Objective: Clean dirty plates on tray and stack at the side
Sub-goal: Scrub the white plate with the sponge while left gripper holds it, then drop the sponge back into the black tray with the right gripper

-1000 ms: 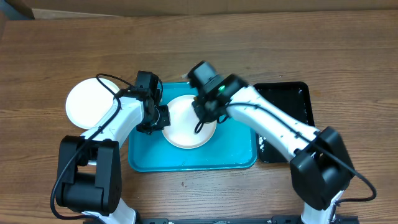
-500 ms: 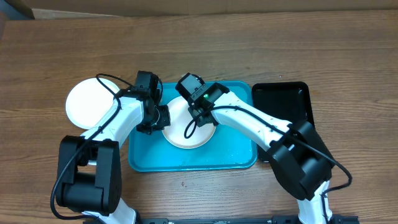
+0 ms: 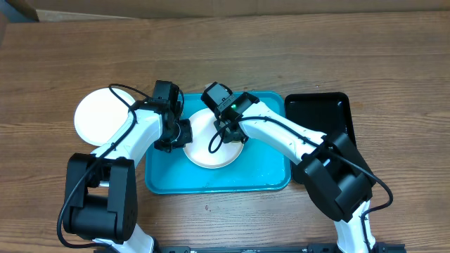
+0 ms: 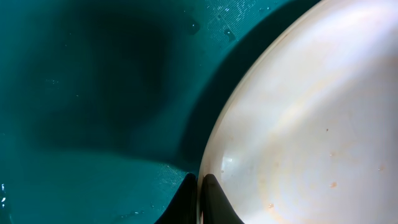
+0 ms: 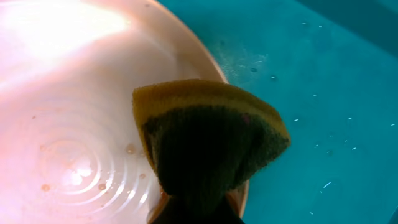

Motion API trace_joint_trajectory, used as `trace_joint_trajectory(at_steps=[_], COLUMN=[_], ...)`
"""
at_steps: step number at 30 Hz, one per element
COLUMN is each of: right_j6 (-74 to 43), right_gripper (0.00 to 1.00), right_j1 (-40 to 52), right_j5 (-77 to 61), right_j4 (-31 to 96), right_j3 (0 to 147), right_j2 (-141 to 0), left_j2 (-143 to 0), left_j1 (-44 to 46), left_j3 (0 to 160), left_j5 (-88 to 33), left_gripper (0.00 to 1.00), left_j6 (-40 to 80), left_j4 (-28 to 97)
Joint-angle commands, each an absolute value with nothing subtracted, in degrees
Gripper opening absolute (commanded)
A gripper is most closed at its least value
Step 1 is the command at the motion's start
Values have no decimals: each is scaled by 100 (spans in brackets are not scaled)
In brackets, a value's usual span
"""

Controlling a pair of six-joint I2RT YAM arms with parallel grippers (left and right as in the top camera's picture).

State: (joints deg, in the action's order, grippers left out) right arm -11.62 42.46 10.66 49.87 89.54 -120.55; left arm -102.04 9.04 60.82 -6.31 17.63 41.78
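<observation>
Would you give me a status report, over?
Left gripper shut on plate rim, in tray. Right gripper holds sponge over plate edge. Nothing in the way.

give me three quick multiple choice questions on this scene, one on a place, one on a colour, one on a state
1. Where does the set-aside plate lie?
A) on the table, left of the tray
B) on the table, right of the tray
C) under the tray

2. What colour is the sponge?
A) pink
B) blue
C) yellow with a dark green face

3. What is the left end effector doing?
A) hanging open
B) pinching the rim of the plate on the tray
C) holding the sponge

Key:
1 A, the overhead view shows it on the wood left of the tray.
2 C, the right wrist view shows both colours.
3 B, the left wrist view shows its fingers closed on the white rim.
</observation>
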Motion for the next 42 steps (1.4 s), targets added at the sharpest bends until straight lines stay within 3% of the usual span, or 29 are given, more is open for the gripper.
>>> trace_joint_trajectory(at_steps=[1, 14, 27, 32, 38, 42], right_j6=[-1225, -1225, -1221, -1186, -537, -270], right_gripper=[4, 4, 4, 4, 4, 4], right_j1=[4158, 4139, 4128, 3673, 2770, 2104], right_j5=[974, 287, -2471, -3406, -3682, -2862], right_j4=[4950, 4904, 4464, 4635, 6252, 7719], right_j3=[9006, 9006, 9026, 9657, 10860, 11319], right_j2=[-12103, -12521, -12516, -12470, -12359, -12333], left_j2=[-10243, -10243, -10243, -10243, -10243, -10243], left_j1=[958, 958, 958, 956, 956, 956], left_j3=[6123, 6123, 6123, 6123, 6123, 6123], left_j5=[-602, -600, -600, -596, -596, -596], left_gripper=[4, 4, 5, 6, 12, 19], left_j6=[1780, 1778, 1778, 1776, 1776, 1778], left_j4=[4217, 4283, 4281, 4276, 4274, 4259])
